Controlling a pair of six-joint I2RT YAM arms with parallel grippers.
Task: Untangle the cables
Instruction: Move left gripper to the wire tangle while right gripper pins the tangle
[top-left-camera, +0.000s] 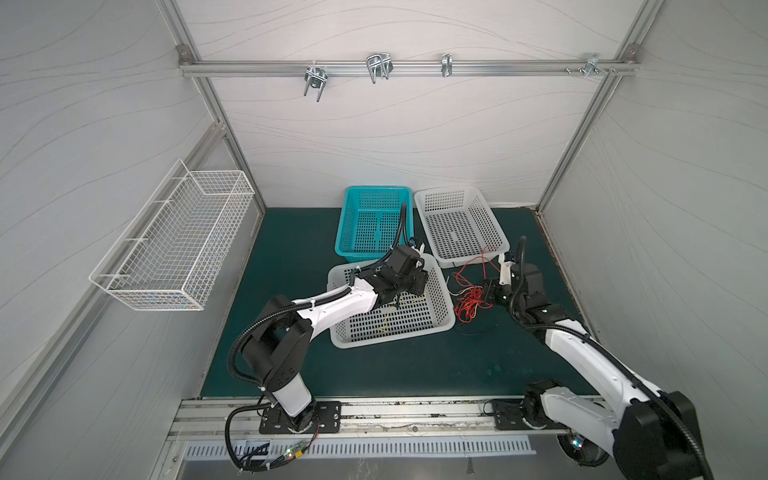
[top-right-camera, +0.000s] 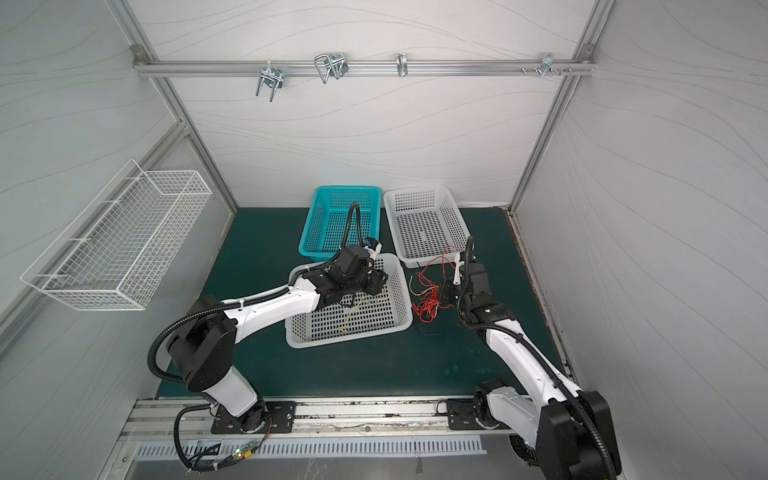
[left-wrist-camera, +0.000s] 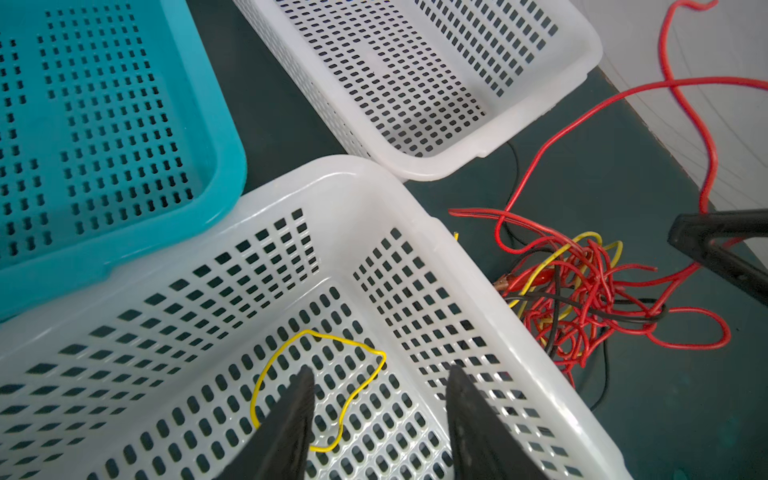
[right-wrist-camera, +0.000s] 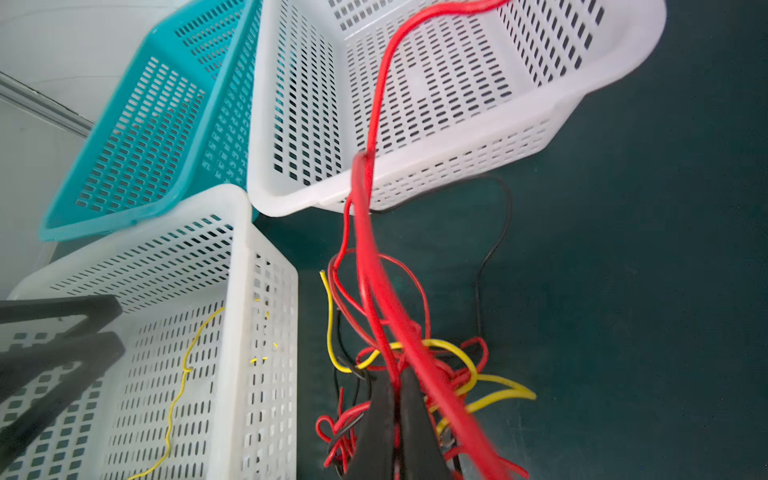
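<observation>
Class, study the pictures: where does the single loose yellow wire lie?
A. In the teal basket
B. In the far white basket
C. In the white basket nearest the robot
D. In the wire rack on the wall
C: the yellow wire lies on the floor of the near white basket, under the open left hand, apart from the tangled cables on the mat.

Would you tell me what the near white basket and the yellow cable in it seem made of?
Near white basket: likely moulded plastic, glossy and slightly translucent, with slotted walls. Yellow cable: probably wire in smooth plastic insulation, given its loose curves.
</observation>
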